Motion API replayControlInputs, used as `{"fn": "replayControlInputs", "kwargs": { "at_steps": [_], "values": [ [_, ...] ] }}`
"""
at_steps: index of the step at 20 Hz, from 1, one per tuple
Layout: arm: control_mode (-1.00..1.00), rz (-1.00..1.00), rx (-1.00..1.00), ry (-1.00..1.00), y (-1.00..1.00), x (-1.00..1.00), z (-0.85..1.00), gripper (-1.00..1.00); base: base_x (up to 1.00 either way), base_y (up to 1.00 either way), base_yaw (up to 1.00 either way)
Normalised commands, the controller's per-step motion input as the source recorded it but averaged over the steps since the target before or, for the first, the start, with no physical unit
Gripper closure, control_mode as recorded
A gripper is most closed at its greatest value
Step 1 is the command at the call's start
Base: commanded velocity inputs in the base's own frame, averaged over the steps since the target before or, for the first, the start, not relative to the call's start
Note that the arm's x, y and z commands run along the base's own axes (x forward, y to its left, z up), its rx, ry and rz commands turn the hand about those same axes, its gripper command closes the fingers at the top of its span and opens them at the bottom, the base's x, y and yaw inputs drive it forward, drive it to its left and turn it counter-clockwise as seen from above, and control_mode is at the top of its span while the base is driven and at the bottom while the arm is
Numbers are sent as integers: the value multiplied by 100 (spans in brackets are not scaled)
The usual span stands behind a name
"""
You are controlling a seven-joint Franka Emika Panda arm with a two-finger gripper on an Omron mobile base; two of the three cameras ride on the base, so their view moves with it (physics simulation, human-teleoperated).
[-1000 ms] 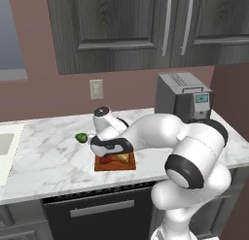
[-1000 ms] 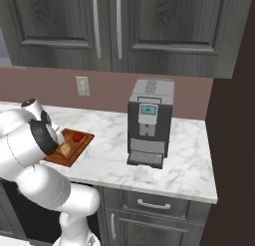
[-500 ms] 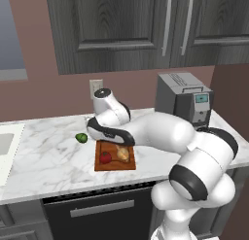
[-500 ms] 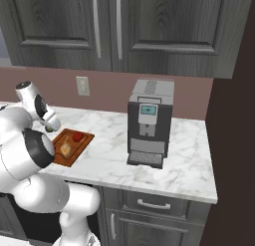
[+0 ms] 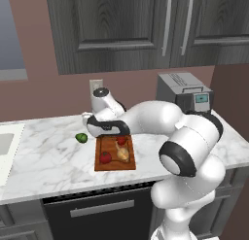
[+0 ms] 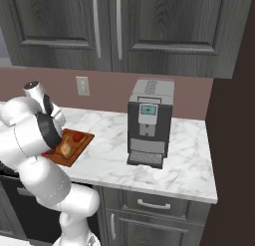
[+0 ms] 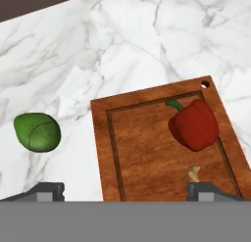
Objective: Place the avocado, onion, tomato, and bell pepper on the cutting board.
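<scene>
My claw point(image 7: 125, 189) hangs spread wide and empty over the far end of the cutting board point(image 7: 142, 153), its tips straddling the board's left edge. The reddish-brown board, grooved around its rim, lies flat on the white marble bench point(image 5: 44, 159). On it sit the onion point(image 5: 123, 154), tan with a thin stalk, a round red tomato point(image 5: 105, 157) and the red bell pepper point(image 7: 193, 124) with its green stem. Just off the board's left side the avocado point(image 7: 37, 132), smooth, oval and green, rests alone on the bench. Farther right stands a coffee machine point(image 6: 148, 123); dark cabinets point(image 6: 124, 28) hang behind.
</scene>
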Motion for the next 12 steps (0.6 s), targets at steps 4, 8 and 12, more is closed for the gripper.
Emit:
{"fn": "replayControlInputs", "kwargs": {
  "at_steps": [4,8,12],
  "values": [
    [-100,5,9,0,23,50,-3,-100,0,0,0],
    [-100,3,8,0,10,9,1,-100,0,0,0],
    [-100,0,0,-1,7,3,-1,-100,0,0,0]
  ]
}}
